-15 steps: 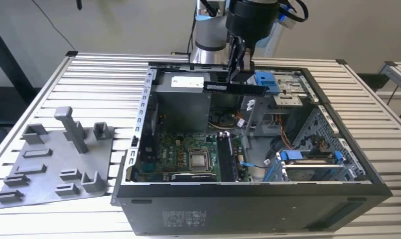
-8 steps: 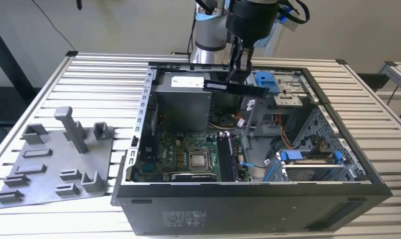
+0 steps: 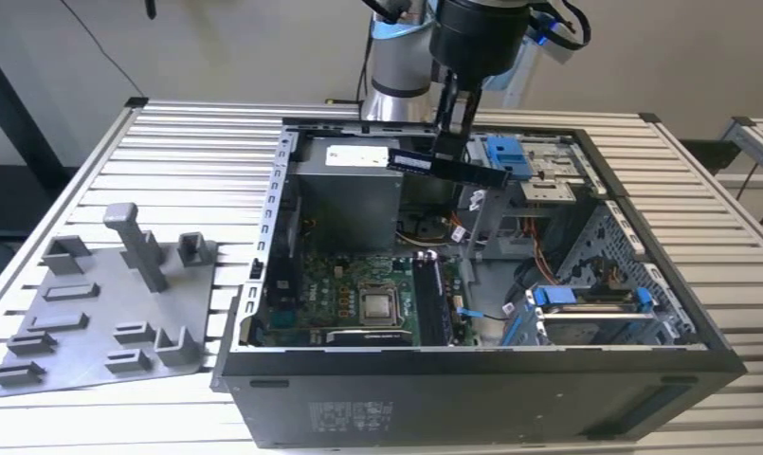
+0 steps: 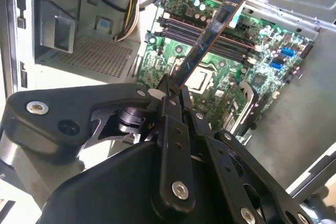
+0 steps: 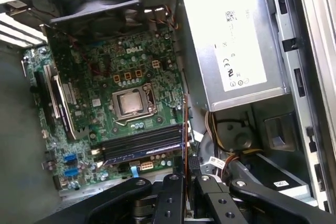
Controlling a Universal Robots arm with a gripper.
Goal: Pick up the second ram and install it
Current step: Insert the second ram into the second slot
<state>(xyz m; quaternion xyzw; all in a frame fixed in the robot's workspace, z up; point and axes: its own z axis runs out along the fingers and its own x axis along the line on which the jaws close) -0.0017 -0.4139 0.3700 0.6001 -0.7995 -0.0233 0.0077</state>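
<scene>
Nearest in the exterior view, a slatted silver metal table [image 3: 179, 133] carries an open black metal computer case [image 3: 482, 379]. A grey plastic holder plate with upright posts [image 3: 103, 334] is laid at the case's nine o'clock. Inside the case a green motherboard [image 3: 336, 275] is seen, with long black memory slots [image 3: 429, 301] at three o'clock of its square socket. Farther back, toward twelve o'clock of the case, the black two-fingered gripper [image 3: 447, 150] is clenched on the second ram [image 3: 480, 173]. This thin, long, dark blue-grey circuit strip with a pale label is held aloft, roughly level and clear of the slots. In the first wrist view it is seen edge-on [image 5: 184, 124] between the fingers.
</scene>
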